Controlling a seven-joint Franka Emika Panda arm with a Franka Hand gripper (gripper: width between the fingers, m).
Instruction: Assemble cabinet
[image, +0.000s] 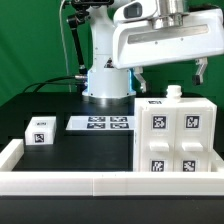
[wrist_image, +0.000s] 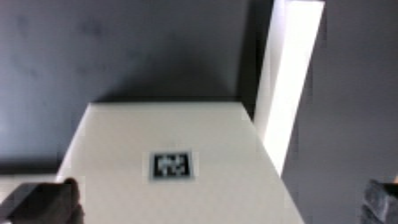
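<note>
— Where are we hanging right now?

— We are hovering over the cabinet (image: 175, 135), which is standing on the table (image: 60, 105) at the exterior view's right, near the marker board (image: 100, 123). Our fingers (image: 200, 72) are spread wide and pinching nothing. In the wrist view they are showing at the two edges, with one tag (wrist_image: 173, 163) on a white face between them.

— What are we risking from here?

— We are judging the descent as the danger. If we are coming down off-centre, one finger could be landing on a top edge and shoving or tipping the cabinet. The small white knob (image: 175, 92) on top is sitting just under the hand, so we could be knocking it.

— And the loose block (image: 40, 130)?

— It is lying well apart, at the exterior view's left.
</note>
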